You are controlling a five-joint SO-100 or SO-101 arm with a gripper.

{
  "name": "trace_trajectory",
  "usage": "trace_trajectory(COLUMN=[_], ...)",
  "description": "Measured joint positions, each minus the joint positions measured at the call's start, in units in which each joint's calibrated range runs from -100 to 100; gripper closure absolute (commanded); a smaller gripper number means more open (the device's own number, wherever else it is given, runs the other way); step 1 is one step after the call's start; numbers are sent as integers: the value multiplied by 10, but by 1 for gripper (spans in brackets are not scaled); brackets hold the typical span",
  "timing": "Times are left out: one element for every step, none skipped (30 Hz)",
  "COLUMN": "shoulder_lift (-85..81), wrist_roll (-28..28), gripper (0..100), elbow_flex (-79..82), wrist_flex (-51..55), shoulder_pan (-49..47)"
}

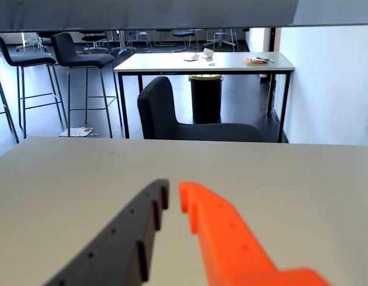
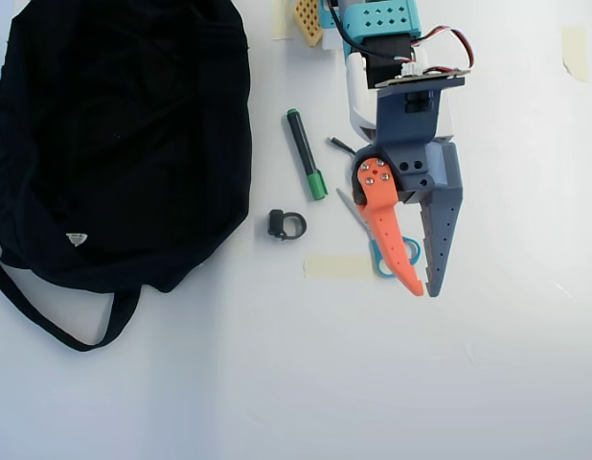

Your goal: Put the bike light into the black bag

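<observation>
The bike light [image 2: 286,225], a tiny black block with a ring loop, lies on the white table just right of the black bag [image 2: 124,134]. The bag is large and soft, with a white label and a strap trailing to the lower left. My gripper [image 2: 423,290] has an orange finger and a grey finger. It hovers well to the right of the light, with the jaws almost together and nothing between them. In the wrist view the gripper [image 1: 172,195] points out over bare table. The light and bag are out of that view.
A green-capped black marker [image 2: 305,153] lies above the light. A small black cylinder [image 2: 339,146] sits by the arm. A teal tool [image 2: 380,261] and a tape strip [image 2: 339,267] lie under the gripper. The wrist view shows a dark chair [image 1: 166,113] beyond the table edge.
</observation>
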Motion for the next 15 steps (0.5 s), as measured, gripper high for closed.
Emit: trace_trajectory(shoulder_lift=[0,0,0,0,0,0,0,0,0,0,2,2,1,0,0], wrist_roll=[0,0,0,0,0,0,0,0,0,0,0,0,0,0,0], gripper=[98,98,98,98,98,98,98,98,98,98,98,98,98,98,98], elbow_flex=[0,0,0,0,0,0,0,7,17,25,28,30,30,29,29], wrist_flex=[0,0,0,0,0,0,0,0,0,0,0,0,0,0,1], shoulder_pan=[0,-1,-1,-1,-1,-1,-1,-1,-1,-1,-3,-3,-3,-3,-3])
